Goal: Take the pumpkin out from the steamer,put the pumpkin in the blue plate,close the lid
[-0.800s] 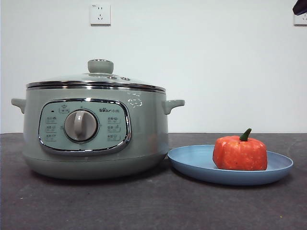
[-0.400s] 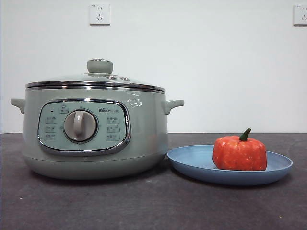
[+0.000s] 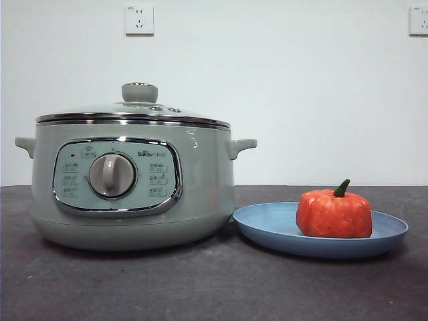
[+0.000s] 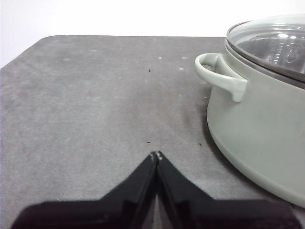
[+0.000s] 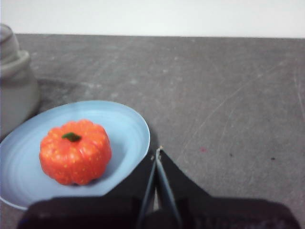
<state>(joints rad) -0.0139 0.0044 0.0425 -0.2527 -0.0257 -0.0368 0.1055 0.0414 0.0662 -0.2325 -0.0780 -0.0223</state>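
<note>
Now that the dark arm tip seen a second ago at the upper corner has gone, both grippers wait with fingers pressed together: right gripper beside the blue plate, left gripper above the tabletop. The pumpkin sits on the plate and the lid rests on the steamer, so the task looks complete.

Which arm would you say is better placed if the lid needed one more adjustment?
Probably the left. The left gripper, jaws shut, hangs beside the steamer, whose lid is already on. The right gripper, also shut, sits by the blue plate holding the pumpkin.
</note>
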